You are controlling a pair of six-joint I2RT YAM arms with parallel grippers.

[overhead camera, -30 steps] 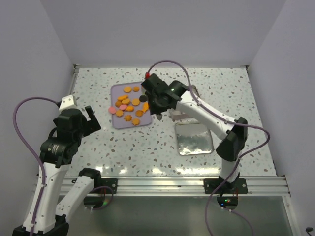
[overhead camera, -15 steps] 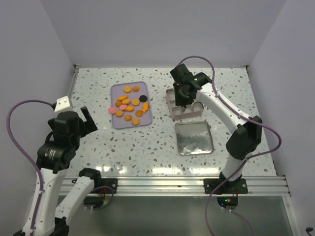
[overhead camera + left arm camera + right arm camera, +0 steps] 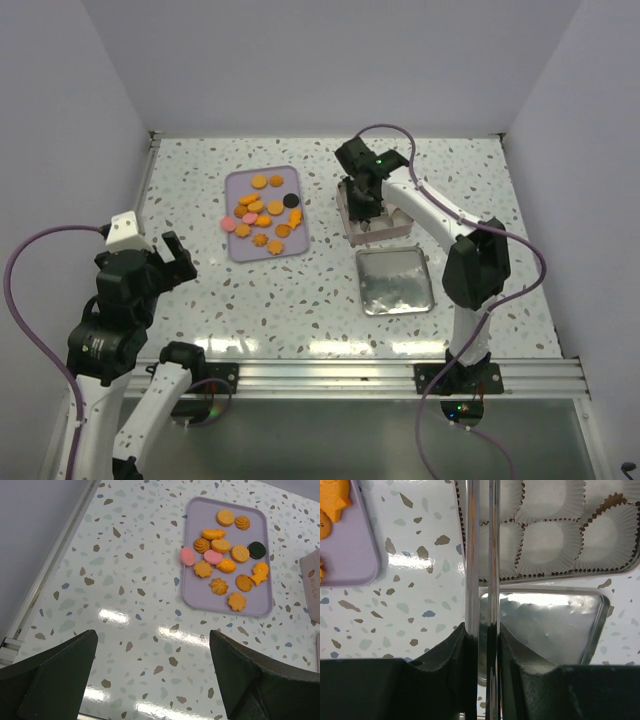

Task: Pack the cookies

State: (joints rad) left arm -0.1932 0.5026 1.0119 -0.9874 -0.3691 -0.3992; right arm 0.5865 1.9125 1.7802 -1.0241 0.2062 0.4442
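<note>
The main risk is sitting with the thin metal tongs (image 3: 472, 555) that the right gripper (image 3: 481, 630) is carrying. Their twin blades are running past the top of the right wrist view, so I cannot tell whether a cookie is pinched at the tips. The blades are hanging over the left edge of the square tin (image 3: 398, 228), beside its white fluted paper cups (image 3: 545, 540), which are showing no cookie. A descent slightly off line could be crumpling a cup or nudging the tin toward the shiny lid (image 3: 545, 625) lying just below it in the frame. So thin a tool could also be twisting between the pads. The cookies (image 3: 220, 545) are lying on the lilac tray (image 3: 196, 599) at the upper right of the left wrist view. Several are touching and a pink one is sitting at the left rim, so a careless pick may be scattering neighbours. The right jaws are pressing narrowly on the tongs. The left gripper (image 3: 152, 640) is hovering over the speckled table (image 3: 125, 605) with jaws spread wide, holding and touching nothing.
</note>
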